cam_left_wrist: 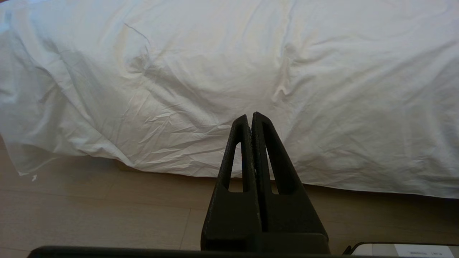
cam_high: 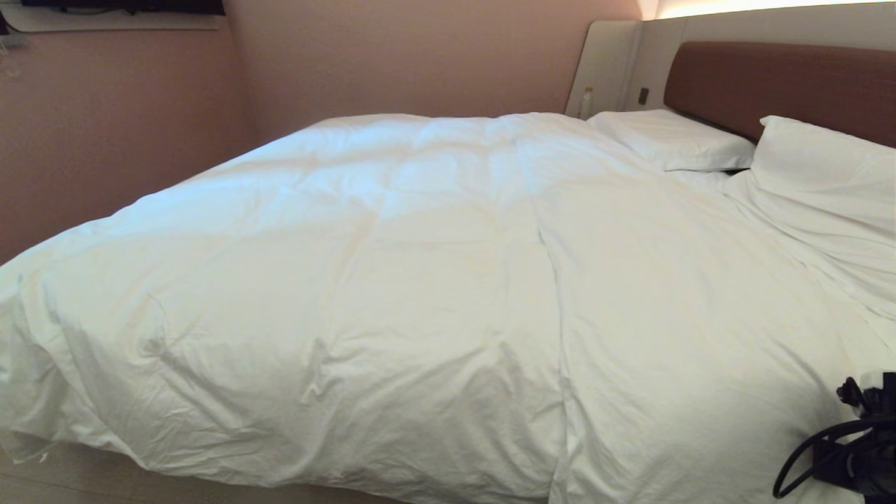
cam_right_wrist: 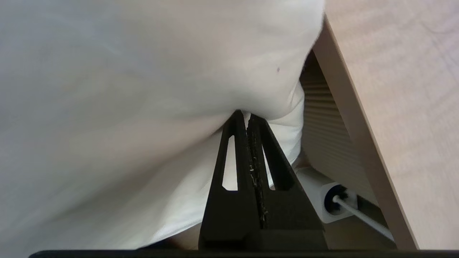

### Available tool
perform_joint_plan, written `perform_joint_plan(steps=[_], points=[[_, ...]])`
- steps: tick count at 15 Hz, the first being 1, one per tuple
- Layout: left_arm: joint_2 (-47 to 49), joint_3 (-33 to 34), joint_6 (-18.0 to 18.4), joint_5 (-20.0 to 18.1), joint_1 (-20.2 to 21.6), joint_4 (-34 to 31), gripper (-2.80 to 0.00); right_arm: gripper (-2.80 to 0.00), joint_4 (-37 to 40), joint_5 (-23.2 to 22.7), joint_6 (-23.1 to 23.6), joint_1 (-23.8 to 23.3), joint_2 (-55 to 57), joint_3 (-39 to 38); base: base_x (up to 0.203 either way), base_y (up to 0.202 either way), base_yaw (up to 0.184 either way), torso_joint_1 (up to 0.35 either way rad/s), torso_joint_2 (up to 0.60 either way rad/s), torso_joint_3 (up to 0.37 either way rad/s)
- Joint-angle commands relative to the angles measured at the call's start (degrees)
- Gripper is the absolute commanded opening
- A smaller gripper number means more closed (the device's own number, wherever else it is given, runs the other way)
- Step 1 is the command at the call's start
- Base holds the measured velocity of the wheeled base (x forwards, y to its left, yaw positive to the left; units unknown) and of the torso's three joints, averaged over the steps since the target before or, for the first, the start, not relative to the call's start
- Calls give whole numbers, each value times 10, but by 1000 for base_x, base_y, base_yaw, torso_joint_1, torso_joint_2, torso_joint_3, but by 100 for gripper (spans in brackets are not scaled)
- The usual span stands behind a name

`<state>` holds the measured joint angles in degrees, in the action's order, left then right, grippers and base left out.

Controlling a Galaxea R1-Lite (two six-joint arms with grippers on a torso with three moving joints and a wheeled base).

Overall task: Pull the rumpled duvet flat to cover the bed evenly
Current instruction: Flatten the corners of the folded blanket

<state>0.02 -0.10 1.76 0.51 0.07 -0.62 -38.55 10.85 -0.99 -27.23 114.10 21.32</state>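
The white puffy duvet is spread over most of the bed, wrinkled, with a long crease down its middle. Its near edge hangs short of the floor. The bed's brown headboard is at the far right. My right gripper is shut and empty against the duvet at the bed's near right corner, the cloth bulging over its tips. Only that arm's wrist and cables show in the head view. My left gripper is shut and empty, parked low above the floor, facing the hanging duvet edge.
Two white pillows lie by the headboard. A pink wall runs along the bed's far side. Pale wood floor lies before the bed. A white plug with a cable sits beside a tan panel.
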Motion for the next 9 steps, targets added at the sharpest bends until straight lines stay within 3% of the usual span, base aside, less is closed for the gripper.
perform_joint_plan(steps=[1, 4, 9], points=[[0, 0, 0, 0, 0, 0, -280, -280, -36, 12, 8, 0, 31, -1, 0, 0, 0, 0, 0, 0], [0, 0, 0, 0, 0, 0, -280, -280, -81, 29, 15, 0, 65, -9, 0, 0, 0, 0, 0, 0], [0, 0, 0, 0, 0, 0, -280, -280, -86, 39, 28, 3, 87, -10, 0, 0, 0, 0, 0, 0]])
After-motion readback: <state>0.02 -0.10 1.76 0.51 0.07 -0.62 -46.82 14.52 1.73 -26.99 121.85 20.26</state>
